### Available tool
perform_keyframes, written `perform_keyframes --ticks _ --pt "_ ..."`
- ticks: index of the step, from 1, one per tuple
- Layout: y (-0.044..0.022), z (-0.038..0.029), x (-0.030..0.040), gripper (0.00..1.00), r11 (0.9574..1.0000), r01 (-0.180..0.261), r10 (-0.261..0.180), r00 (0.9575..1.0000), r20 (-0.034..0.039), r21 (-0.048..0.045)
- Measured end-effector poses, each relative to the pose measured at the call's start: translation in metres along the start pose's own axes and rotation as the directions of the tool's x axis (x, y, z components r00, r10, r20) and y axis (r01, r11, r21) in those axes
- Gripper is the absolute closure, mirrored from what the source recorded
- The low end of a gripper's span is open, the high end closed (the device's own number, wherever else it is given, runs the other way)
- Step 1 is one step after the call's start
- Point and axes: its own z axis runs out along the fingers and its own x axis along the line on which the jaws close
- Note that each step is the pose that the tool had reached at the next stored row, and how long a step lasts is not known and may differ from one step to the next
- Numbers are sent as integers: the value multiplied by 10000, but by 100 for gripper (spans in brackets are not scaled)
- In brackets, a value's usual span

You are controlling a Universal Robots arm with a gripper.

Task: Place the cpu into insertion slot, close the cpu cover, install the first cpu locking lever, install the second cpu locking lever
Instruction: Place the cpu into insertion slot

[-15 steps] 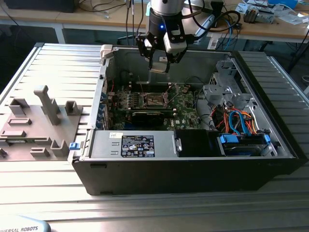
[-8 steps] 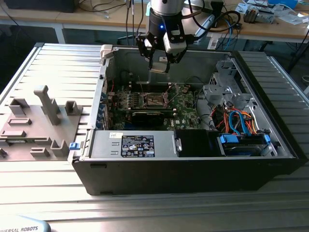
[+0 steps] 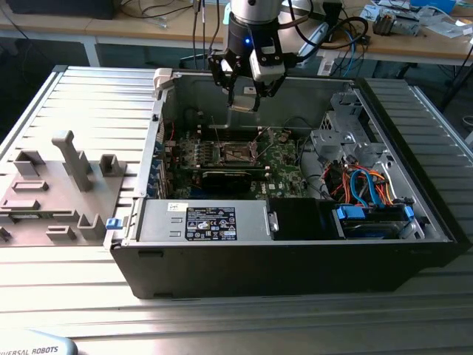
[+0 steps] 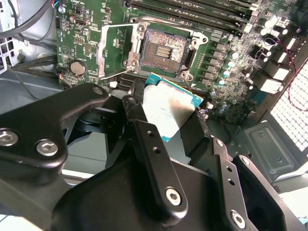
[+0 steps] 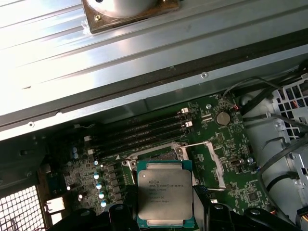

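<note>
I stand before a grey metal table [image 3: 89, 96] with long ribs along its top, and the light gives the ribs a soft shine. Behind it stands a long wooden desk [image 3: 148, 31] on a white leg [image 3: 91, 50]. Black cables [image 3: 159, 11] lie loose on the desk. Under the desk the space is dark.

Silvery-grey arm [image 3: 255, 9], black wrist [image 3: 238, 37], and black pincer [image 4: 168, 120] links studded with silver screws [image 4: 174, 196].

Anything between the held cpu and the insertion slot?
No. In the second wrist view the gripper holds the cpu apart from the insertion slot; nothing between, cpu cover swung aside.
</note>
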Motion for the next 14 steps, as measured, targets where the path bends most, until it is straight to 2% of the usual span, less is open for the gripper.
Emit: perform_keyframes --ticks 14 --pt "0 2 0 46 9999 -142 142 9999 12 -2"
